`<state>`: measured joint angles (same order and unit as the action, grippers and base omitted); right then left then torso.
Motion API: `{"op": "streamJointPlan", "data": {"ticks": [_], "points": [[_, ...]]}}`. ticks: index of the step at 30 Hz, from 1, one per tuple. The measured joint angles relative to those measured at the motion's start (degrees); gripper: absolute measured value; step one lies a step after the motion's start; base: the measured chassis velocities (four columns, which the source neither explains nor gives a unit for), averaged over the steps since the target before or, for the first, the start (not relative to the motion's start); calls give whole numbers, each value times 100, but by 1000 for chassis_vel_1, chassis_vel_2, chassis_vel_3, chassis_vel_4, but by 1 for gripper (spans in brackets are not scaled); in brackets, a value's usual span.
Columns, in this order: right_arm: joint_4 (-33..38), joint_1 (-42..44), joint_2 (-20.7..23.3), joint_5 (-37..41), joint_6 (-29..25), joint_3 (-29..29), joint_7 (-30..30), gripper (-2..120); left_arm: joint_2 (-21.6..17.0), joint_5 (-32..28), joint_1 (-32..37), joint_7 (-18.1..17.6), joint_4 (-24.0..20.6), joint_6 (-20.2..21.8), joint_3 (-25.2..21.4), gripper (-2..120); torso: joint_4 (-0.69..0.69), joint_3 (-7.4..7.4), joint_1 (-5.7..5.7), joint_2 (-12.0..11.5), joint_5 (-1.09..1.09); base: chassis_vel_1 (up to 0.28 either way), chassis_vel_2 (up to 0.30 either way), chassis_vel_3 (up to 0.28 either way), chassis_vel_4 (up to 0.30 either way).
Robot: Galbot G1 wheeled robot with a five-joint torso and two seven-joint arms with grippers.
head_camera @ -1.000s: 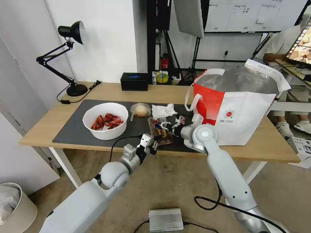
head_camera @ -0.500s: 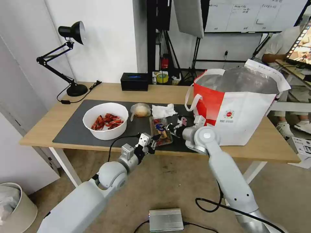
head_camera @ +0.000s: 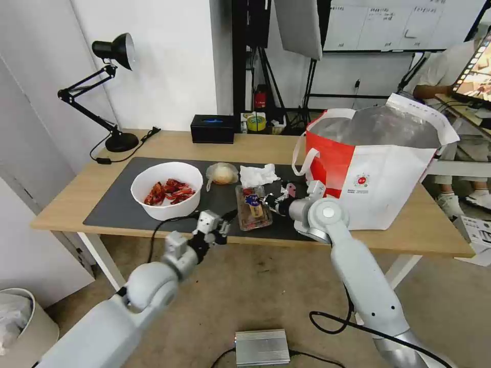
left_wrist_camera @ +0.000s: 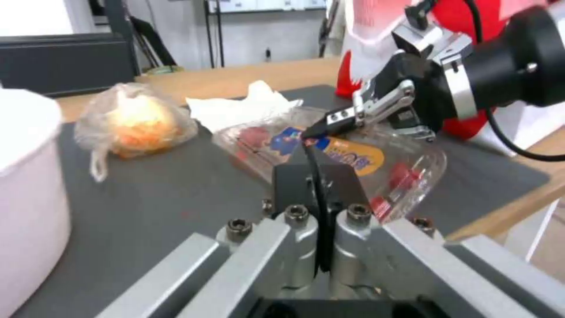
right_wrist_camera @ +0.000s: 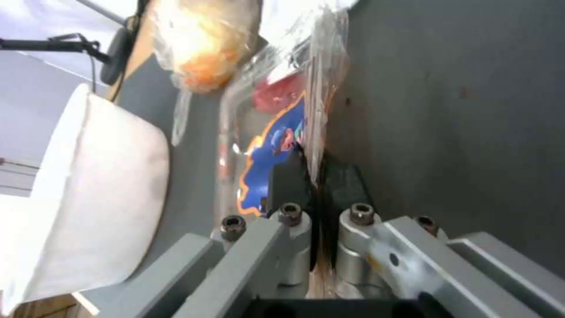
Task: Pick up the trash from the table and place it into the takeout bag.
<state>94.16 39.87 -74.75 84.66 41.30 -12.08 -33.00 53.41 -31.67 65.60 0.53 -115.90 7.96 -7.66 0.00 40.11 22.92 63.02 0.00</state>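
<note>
A clear hinged plastic box (head_camera: 253, 214) (left_wrist_camera: 406, 176) (right_wrist_camera: 265, 145) lies on the dark mat (head_camera: 117, 204), by the near edge of the table (head_camera: 255, 145). My right gripper (head_camera: 271, 202) (left_wrist_camera: 321, 128) (right_wrist_camera: 315, 172) is shut on the box's right rim. A short way left of the box, over the mat's front edge, my left gripper (head_camera: 229, 217) (left_wrist_camera: 318, 176) is shut with nothing in it. The white bowl of crayfish shells (head_camera: 166, 197) (left_wrist_camera: 24, 176) (right_wrist_camera: 100, 198), the bagged bun (head_camera: 222, 174) (left_wrist_camera: 135, 123) (right_wrist_camera: 206, 39) and the crumpled tissue (head_camera: 258, 175) (left_wrist_camera: 235, 108) rest on the mat. At the right the takeout bag (head_camera: 378, 184) stands open.
A black desk lamp (head_camera: 121, 142) stands at the table's far left, and a black tissue box (head_camera: 212, 129) at the back. A silver box (head_camera: 262, 347) with cables lies on the floor below. A bin (head_camera: 20, 327) sits at the lower left.
My left arm has drawn back to the left, away from the clear box. The right gripper has closed on the box's right rim.
</note>
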Motion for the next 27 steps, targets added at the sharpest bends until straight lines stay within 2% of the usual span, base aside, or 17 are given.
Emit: {"op": "streamJointPlan", "data": {"ticks": [2, 8, 9, 12, 13, 15, 16, 19, 23, 25, 27], "points": [[70, 21, 38, 15, 0, -31, 29, 0, 69, 0, 153, 0, -88, -23, -97, 3, 0, 0, -1, 0, 0, 0, 0, 0, 0], [610, 90, 228, 91, -29, -204, 175, 0, 530, 5, 679, -25, -424, -132, -452, 28, -1, 0, 0, 0, 0, 0, 0, 0, 0], [610, 90, 228, 91, -29, -204, 175, 0, 530, 5, 679, -25, -424, -132, -452, 28, -1, 0, 0, 0, 0, 0, 0, 0, 0], [1027, 95, 365, 121, -87, -293, 219, 0, 701, 15, 811, -54, -551, -144, -541, 42, 0, 0, 0, 0, 0, 0, 0, 0, 0], [1027, 95, 365, 121, -87, -293, 219, 0, 701, 15, 811, -54, -551, -144, -541, 42, 0, 0, 0, 0, 0, 0, 0, 0, 0], [1411, 46, 536, 154, -173, -407, 219, 0, 787, 25, 880, -81, -613, -146, -597, 53, -1, 0, -1, 0, 1, 0, 0, 0, 0], [1411, 46, 536, 154, -173, -407, 219, 0, 787, 25, 880, -81, -613, -146, -597, 53, -1, 0, -1, 0, 1, 0, 0, 0, 0], [1896, -256, 850, 443, -352, -695, 139, 0, 839, 29, 1040, -101, -697, -147, -707, 69, 0, 0, -1, 0, 0, 0, 0, 0, 0], [2091, -509, 1124, 598, -469, -887, 84, 0, 855, 38, 1149, -108, -711, -153, -782, 78, 0, 0, -1, 1, 1, 0, 0, 0, 0], [2154, -760, 1408, 651, -636, -1054, 38, 0, 884, 35, 1233, -121, -750, -174, -840, 91, -1, 0, -1, 1, 1, 0, 0, 0, 0], [2131, -852, 1528, 657, -716, -1098, 25, 0, 903, 34, 1251, -125, -760, -181, -848, 95, 0, 0, -1, 1, 2, 0, 0, 0, 0]]}}
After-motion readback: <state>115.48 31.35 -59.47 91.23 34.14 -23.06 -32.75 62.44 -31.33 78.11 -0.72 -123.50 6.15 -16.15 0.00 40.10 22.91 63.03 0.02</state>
